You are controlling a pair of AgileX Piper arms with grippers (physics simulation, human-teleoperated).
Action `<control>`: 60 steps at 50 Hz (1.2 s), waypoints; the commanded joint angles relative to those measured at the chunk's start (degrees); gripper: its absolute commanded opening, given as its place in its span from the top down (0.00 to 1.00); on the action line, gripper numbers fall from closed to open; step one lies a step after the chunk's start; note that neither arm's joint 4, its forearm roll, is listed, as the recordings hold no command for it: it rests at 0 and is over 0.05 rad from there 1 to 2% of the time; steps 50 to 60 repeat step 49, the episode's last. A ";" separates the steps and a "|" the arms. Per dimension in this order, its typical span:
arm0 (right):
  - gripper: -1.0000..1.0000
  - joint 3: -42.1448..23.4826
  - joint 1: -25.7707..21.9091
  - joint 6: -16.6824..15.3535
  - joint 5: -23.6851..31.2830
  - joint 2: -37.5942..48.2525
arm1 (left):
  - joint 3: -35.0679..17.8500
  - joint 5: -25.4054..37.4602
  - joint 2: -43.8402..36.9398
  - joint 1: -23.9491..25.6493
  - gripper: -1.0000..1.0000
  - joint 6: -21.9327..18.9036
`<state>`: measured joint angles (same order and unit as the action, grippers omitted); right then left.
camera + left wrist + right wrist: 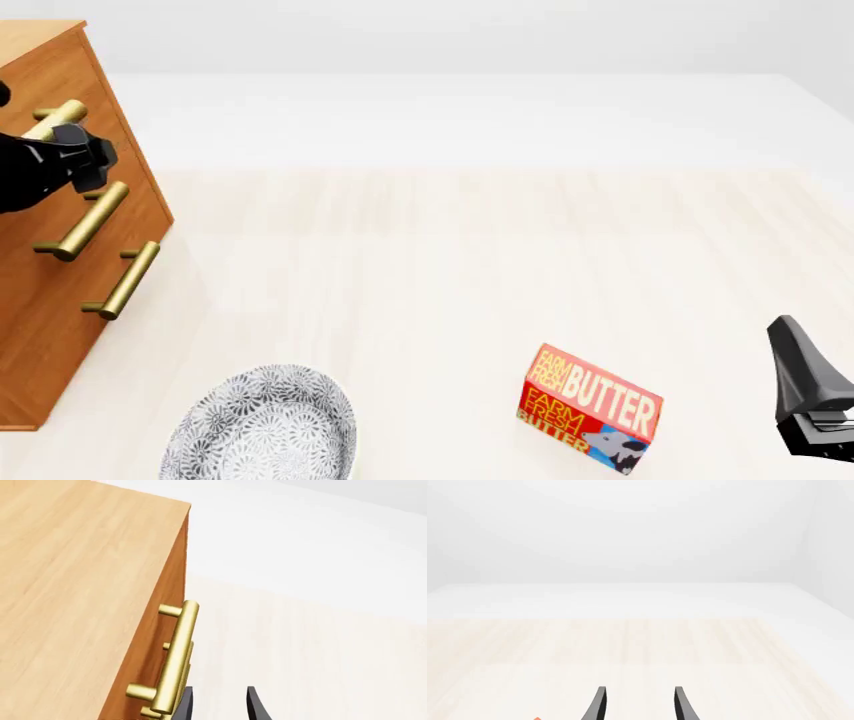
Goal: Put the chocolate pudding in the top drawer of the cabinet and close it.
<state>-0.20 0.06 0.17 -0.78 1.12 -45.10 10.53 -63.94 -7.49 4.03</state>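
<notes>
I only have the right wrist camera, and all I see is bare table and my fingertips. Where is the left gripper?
Observer: The left gripper is at the cabinet, by the handle of the top drawer.
Operator: Has it got the handle?
Observer: No. On its wrist camera the fingers are apart, with the handle beside one of them, not between.
Operator: And the pudding?
Observer: Not visible in any view. The front camera shows only a butter box and a plate.

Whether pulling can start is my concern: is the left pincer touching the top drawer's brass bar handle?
Cannot tell. In the left wrist view one finger of the open left pincer overlaps the brass bar handle; neither gap nor contact shows plainly.
</notes>
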 commanded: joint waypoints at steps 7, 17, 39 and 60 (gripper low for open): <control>0.00 0.00 0.00 0.00 0.00 0.00 | 0.96 2.49 5.57 -3.06 0.00 6.70; 0.00 0.00 0.00 0.00 0.00 0.00 | 1.72 5.59 11.36 -1.33 0.00 8.68; 0.00 0.00 0.00 0.00 0.00 0.00 | -0.16 14.34 22.59 2.19 0.00 11.11; 0.00 0.00 0.00 0.00 0.00 0.00 | -0.96 17.07 25.73 2.82 0.00 11.44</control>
